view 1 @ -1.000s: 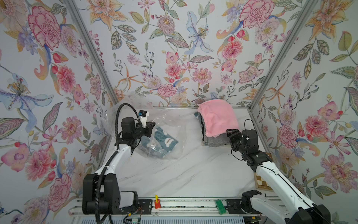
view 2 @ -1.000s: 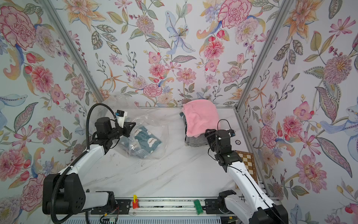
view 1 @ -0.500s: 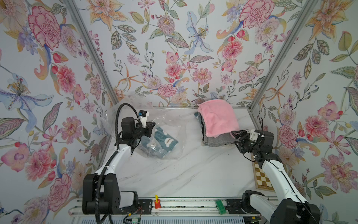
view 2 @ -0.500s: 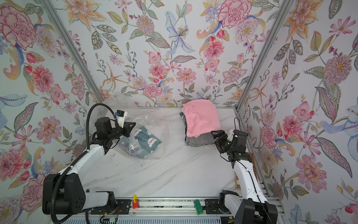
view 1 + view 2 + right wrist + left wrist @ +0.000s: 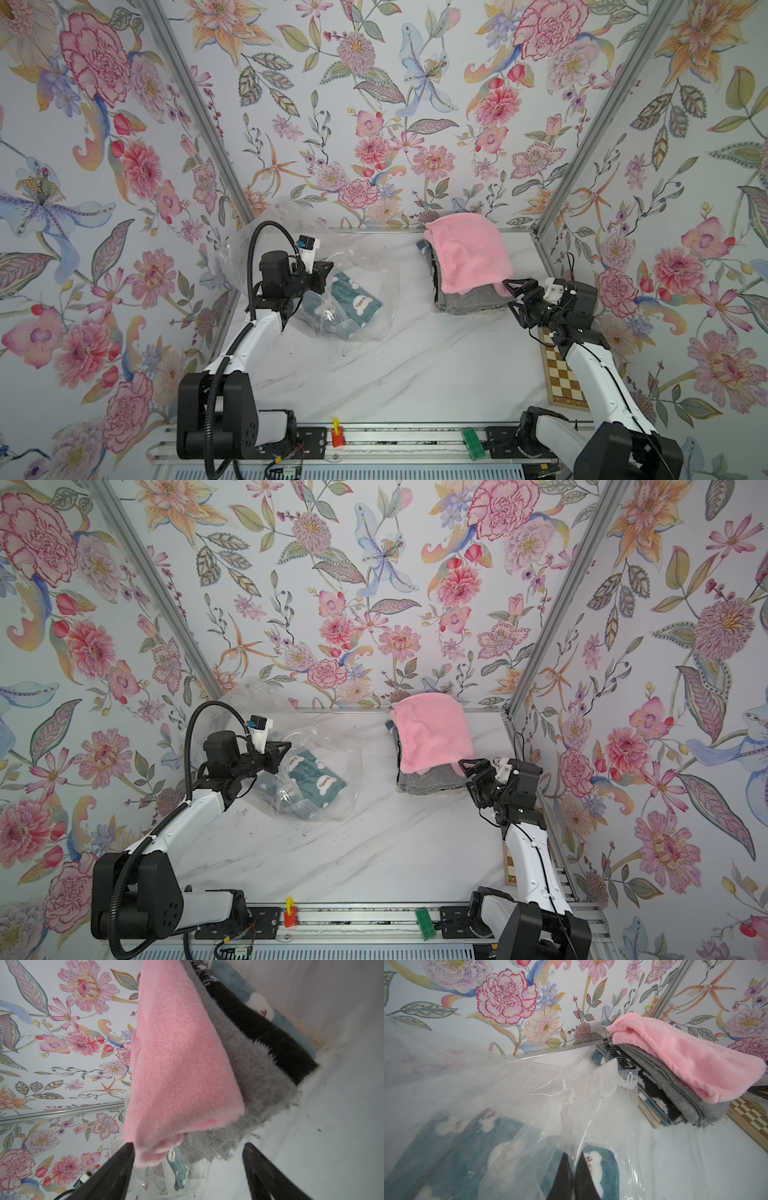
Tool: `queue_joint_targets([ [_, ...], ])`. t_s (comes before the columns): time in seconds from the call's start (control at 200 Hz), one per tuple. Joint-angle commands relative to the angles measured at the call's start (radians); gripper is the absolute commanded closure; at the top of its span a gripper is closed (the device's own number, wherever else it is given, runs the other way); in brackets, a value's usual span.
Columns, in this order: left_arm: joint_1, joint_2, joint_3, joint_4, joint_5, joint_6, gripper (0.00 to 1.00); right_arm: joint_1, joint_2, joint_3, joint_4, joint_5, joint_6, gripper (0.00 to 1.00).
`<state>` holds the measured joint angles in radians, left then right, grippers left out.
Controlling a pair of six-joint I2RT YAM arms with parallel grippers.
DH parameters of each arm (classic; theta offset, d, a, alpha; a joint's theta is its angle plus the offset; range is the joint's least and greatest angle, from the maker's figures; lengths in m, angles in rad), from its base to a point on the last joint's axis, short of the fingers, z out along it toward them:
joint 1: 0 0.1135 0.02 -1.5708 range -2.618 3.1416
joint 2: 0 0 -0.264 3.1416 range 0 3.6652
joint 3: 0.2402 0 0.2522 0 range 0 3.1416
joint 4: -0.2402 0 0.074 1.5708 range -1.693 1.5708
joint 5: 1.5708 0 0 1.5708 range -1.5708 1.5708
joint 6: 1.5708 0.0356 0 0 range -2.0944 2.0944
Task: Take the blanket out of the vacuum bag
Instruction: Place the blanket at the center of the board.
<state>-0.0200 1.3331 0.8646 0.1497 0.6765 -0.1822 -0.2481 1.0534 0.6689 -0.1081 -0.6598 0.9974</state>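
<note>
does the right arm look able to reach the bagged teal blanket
Probably not: the teal blanket lies inside the bag, plastic covering it; the left end effector pinches the plastic, and the open right end effector is by the stack.

free: table point(image 5: 395, 374) centre, front | blocked: blanket stack point(image 5: 469, 266) far right; vacuum bag point(image 5: 365, 270) left

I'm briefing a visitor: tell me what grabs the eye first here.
The fluffy pink blanket tops a stack of folded blankets at the far right corner of the marble table. Left of it, a crinkly transparent plastic vacuum bag holds a teal cloud-patterned blanket, the left gripper with its jaws shut on the plastic.
</note>
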Motion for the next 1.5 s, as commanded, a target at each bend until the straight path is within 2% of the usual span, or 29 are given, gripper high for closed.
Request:
queue_joint_targets([
  [0.0, 0.004, -0.011, 0.03, 0.01, 0.001, 0.01, 0.95, -0.03, 0.016, 0.023, 0.012, -0.045, -0.022, 0.16],
  [0.48, 0.004, -0.014, 0.031, 0.001, -0.009, 0.02, 0.95, -0.117, 0.043, 0.043, 0.021, -0.142, -0.025, 0.2],
  [0.671, 0.005, -0.014, 0.034, -0.004, -0.011, 0.023, 0.95, -0.128, 0.068, 0.063, 0.02, -0.174, -0.027, 0.26],
  [0.791, 0.004, -0.015, 0.034, -0.004, -0.011, 0.024, 0.95, -0.131, 0.074, 0.072, 0.003, -0.158, -0.043, 0.27],
  [0.981, 0.004, -0.015, 0.034, -0.004, -0.012, 0.025, 0.95, -0.135, 0.115, 0.08, 0.015, -0.151, -0.055, 0.35],
  [1.181, 0.005, -0.014, 0.034, -0.006, -0.012, 0.025, 0.95, -0.134, 0.168, 0.104, 0.04, -0.146, -0.061, 0.36],
  [1.326, 0.005, -0.015, 0.034, -0.007, -0.013, 0.026, 0.95, -0.126, 0.198, 0.104, 0.072, -0.141, -0.048, 0.44],
  [1.496, 0.005, -0.017, 0.034, -0.006, -0.014, 0.026, 0.95, -0.112, 0.223, 0.105, 0.081, -0.139, -0.044, 0.61],
])
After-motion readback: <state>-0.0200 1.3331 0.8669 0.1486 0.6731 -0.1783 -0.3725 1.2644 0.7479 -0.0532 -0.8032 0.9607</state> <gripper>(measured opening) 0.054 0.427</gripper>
